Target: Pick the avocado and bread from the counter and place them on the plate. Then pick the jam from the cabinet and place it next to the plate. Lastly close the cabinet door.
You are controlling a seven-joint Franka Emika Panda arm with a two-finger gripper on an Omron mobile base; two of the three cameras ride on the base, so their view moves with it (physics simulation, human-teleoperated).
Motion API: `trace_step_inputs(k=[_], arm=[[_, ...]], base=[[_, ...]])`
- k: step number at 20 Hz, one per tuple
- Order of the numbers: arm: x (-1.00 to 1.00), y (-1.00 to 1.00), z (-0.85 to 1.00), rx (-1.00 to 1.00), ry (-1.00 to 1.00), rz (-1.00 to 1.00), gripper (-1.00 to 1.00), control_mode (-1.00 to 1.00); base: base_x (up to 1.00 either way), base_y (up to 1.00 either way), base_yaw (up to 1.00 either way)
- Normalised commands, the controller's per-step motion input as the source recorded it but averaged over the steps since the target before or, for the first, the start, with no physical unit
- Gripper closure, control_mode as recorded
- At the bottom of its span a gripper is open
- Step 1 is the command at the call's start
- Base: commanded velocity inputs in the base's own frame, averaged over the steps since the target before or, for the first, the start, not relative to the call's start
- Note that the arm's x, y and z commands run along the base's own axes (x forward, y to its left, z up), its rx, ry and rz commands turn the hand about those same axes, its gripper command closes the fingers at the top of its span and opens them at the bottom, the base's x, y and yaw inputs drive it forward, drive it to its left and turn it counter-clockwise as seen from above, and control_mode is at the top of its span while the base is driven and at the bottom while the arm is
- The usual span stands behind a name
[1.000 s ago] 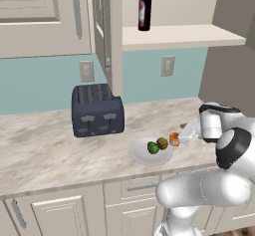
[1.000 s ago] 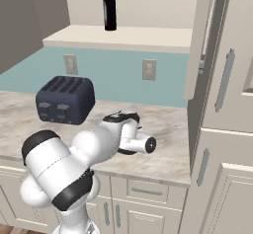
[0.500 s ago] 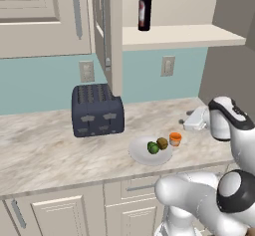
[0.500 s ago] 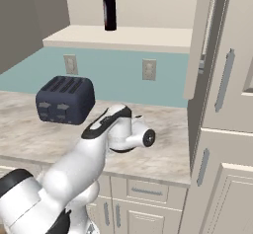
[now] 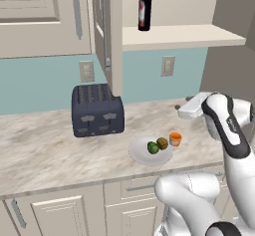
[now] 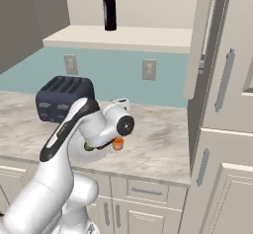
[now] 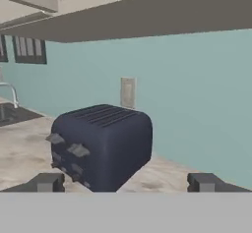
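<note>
Risen clear of the jam (image 5: 175,139), gripper (image 7: 125,182) spread wide and empty; jar resting at the plate's (image 5: 139,153) 3 o'clock.

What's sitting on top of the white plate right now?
On the plate lie the green avocado and, right beside it, the brown bread. The orange jam stands on the counter just off the plate's rim. From the right, the arm covers most of the plate.
</note>
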Motion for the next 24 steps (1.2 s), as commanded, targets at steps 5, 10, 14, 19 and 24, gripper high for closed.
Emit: trace_step_inputs(k=[5, 10, 14, 19, 24], arm=[[-0.77, 0.36, 0.61, 0.05, -0.1, -0.01, -1.0, -1.0], [-0.74, 0.5, 0.56, 0.07, -0.1, 0.0, -1.0, -1.0], [-0.51, 0.61, 0.7, 0.06, -0.03, 0.0, -1.0, -1.0], [-0.45, 0.63, 0.63, 0.06, 0.0, 0.0, -1.0, -1.0], [-0.61, 0.66, 0.29, 0.03, 0.0, 0.0, -1.0, -1.0]], base=[[0.0, 0.0, 0.0], [0.0, 0.0, 0.0], [0.0, 0.0, 0.0], [0.0, 0.0, 0.0], [0.0, 0.0, 0.0]])
